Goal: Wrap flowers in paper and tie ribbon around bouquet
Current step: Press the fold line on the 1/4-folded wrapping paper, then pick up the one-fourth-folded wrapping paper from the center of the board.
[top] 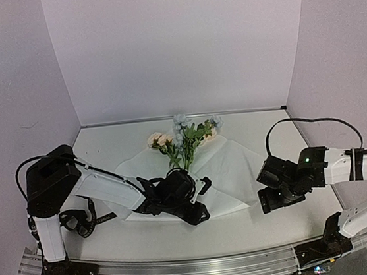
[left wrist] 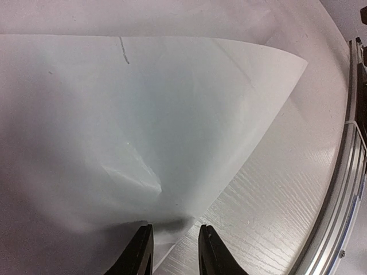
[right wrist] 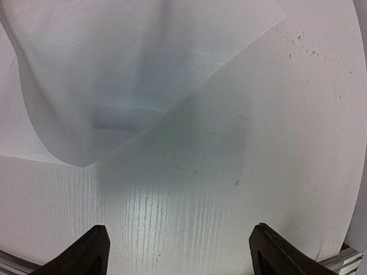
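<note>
Well, L hand (left wrist: 176, 230) narrow round paper (left wrist: 172, 114) edge, grip unclear, hiding stems of flowers (top: 184, 139); R hand (right wrist: 180, 229) spread wide, empty.

Lilac walls (top: 179, 45) enclose a white woodgrain table (top: 247, 226) (aluminium rail (top: 185, 267) nearside).

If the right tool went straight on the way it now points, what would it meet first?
Probably the bare table, as the open right tool seems tilted down at it. The paper lies beyond; depth is unclear, so it might come first.
</note>
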### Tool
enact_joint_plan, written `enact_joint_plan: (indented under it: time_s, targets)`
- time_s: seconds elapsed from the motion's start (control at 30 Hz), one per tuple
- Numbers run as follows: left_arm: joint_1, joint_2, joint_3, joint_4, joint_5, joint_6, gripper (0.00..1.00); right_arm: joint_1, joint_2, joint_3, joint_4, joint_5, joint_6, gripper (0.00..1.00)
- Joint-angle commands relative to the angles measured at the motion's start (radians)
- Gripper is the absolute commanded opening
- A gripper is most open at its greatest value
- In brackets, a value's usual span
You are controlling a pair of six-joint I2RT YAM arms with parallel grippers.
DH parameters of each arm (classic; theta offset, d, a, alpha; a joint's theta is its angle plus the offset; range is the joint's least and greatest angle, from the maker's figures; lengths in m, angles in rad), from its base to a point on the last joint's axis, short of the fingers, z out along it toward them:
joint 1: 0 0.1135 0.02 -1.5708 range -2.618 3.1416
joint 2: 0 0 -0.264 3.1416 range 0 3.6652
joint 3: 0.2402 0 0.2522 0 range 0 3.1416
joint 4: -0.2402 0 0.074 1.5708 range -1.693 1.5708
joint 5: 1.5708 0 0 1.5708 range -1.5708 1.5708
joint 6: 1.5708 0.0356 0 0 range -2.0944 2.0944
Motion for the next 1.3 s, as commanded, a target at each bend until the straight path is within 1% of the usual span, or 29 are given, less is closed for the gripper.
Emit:
enact_joint_plan:
  time_s: [0.0,0.2,0.27,0.57,0.77,0.87,1.0,1.27]
  targets:
    - [0.001,0.006,0.031,-0.011,-0.021,0.025,0.29,-0.003,-0.001,-0.026,0.062,-0.025,0.085,0.86]
    - [0.001,0.013,0.025,-0.007,-0.015,0.028,0.28,-0.005,0.036,-0.051,0.216,-0.071,0.161,0.85]
    - [0.001,0.014,0.023,-0.006,-0.013,0.028,0.28,-0.005,0.051,-0.067,0.277,-0.088,0.216,0.83]
    - [0.002,0.018,0.019,0.004,-0.004,0.028,0.28,-0.001,0.137,-0.137,0.532,-0.151,0.443,0.83]
    - [0.002,0.021,0.020,0.004,-0.001,0.031,0.27,0.008,0.181,-0.198,0.675,-0.127,0.537,0.74]
    - [0.002,0.020,0.018,0.003,0.000,0.031,0.27,0.018,0.174,-0.220,0.695,-0.100,0.554,0.68]
    - [0.004,0.020,0.019,0.005,0.001,0.031,0.27,0.030,0.155,-0.259,0.736,-0.044,0.574,0.64]
    - [0.006,0.024,0.021,0.002,0.010,0.031,0.27,0.041,0.179,-0.308,0.885,-0.003,0.589,0.57]
